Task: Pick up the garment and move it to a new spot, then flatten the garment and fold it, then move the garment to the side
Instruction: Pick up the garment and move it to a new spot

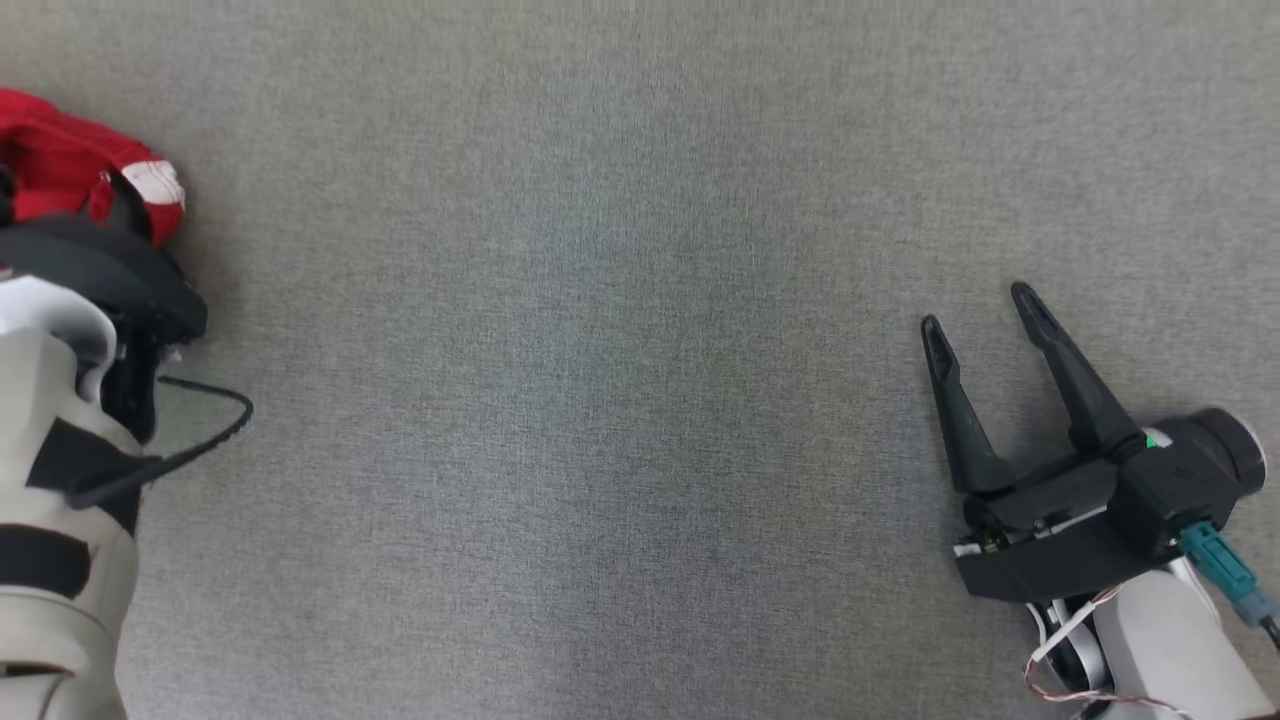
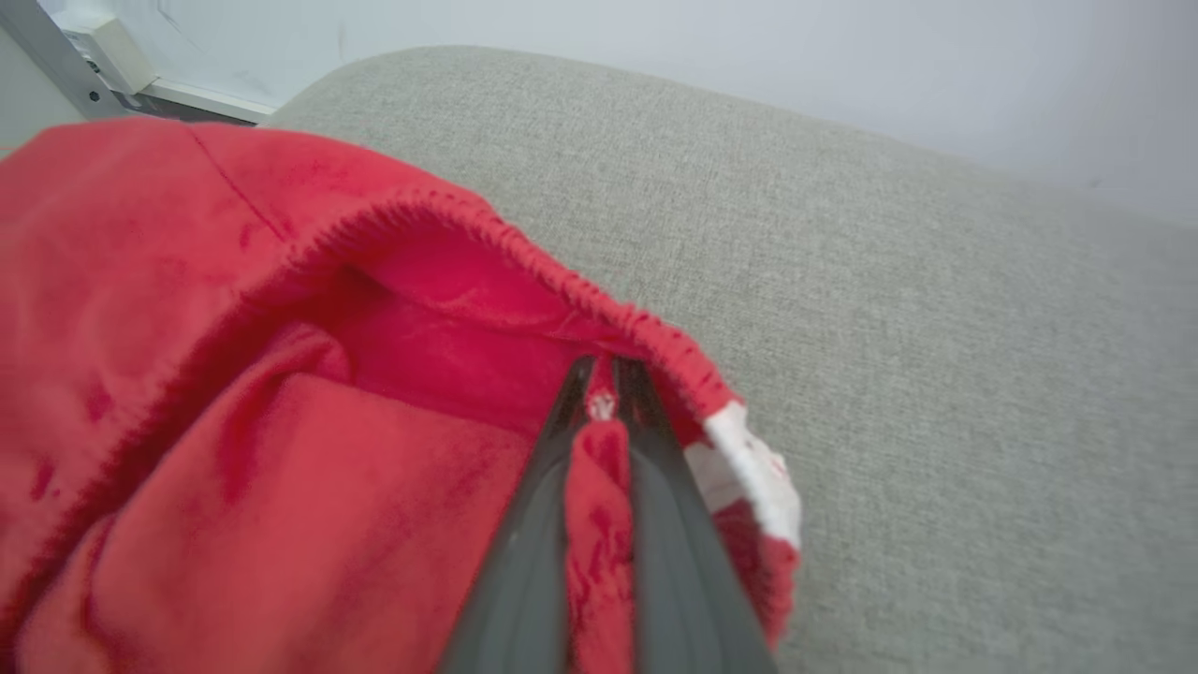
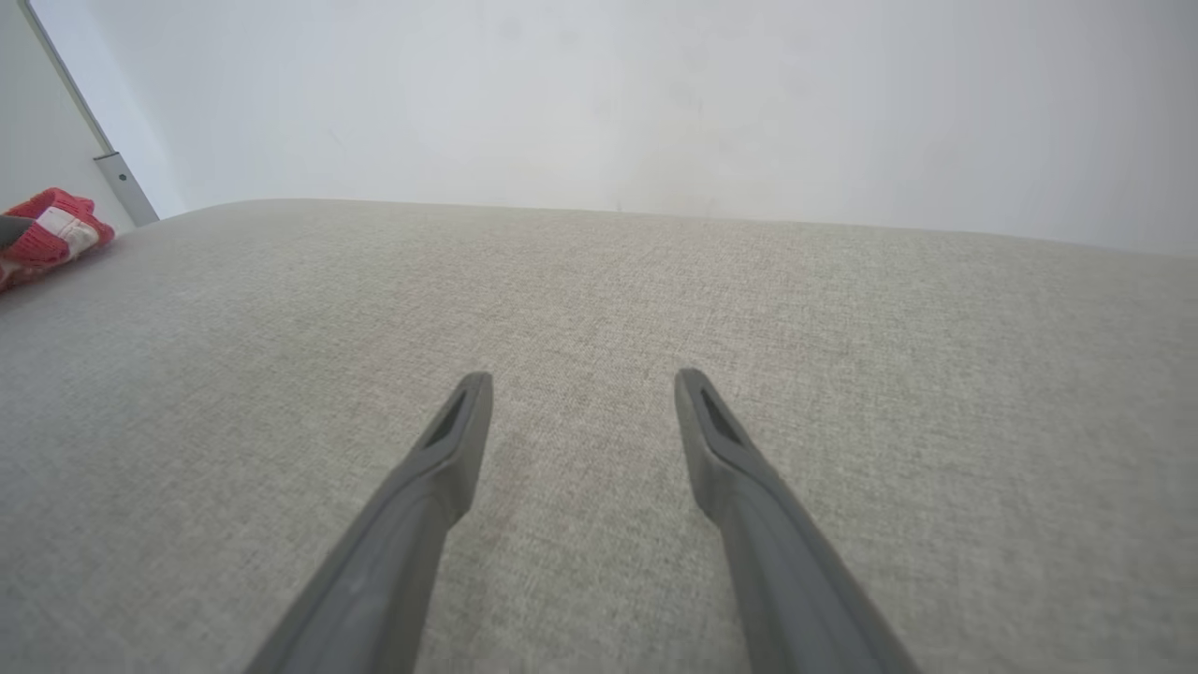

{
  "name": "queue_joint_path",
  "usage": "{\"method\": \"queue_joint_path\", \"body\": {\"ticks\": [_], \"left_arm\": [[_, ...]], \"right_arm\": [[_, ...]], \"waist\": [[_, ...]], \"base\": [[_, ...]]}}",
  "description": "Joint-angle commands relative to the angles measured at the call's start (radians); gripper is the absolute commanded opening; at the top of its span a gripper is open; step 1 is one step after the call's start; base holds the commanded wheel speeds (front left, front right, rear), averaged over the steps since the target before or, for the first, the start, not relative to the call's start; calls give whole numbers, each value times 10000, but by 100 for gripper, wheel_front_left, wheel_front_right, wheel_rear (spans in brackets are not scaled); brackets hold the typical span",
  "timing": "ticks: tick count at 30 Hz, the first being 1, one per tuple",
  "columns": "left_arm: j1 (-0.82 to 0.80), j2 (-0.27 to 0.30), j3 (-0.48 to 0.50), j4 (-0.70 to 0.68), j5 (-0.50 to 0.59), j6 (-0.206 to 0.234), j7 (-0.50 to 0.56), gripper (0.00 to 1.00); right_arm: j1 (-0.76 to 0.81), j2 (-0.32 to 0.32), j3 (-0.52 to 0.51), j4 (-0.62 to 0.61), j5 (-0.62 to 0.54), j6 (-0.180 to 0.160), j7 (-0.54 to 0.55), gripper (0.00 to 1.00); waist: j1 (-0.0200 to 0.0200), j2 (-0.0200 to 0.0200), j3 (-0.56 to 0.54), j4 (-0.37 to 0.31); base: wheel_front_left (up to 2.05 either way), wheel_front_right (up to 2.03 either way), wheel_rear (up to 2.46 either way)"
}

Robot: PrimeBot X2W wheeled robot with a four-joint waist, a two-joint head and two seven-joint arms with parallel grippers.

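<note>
Gripping: left hand [image 2: 604, 374] pinched shut on a fold of the red garment [image 2: 234, 374], just inside its ribbed hem | garment: bunched at far left of the grey fabric surface [image 1: 640, 400] | right hand [image 1: 980, 305]: fingers spread, empty, lower right, angled up-left, well apart from garment

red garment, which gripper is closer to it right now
Left. The left gripper is shut on a fold of the red garment; the right gripper is open, well off to its right over the grey surface, apart from it.
</note>
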Motion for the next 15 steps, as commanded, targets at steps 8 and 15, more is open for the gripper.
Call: {"method": "queue_joint_path", "body": {"ticks": [8, 15], "left_arm": [[852, 108, -162, -580, -462, -230, -1138, 0], [1901, -37, -763, -2146, -1354, -239, -1299, 0]], "right_arm": [[699, 457, -39, 366, 268, -29, 85, 100], [1495, 874, -206, 456, 524, -29, 85, 100]], "waist": [[-3, -2, -1454, -205], [-3, -2, -3116, -639]], "base": [[0, 0, 0], [0, 0, 0]]}}
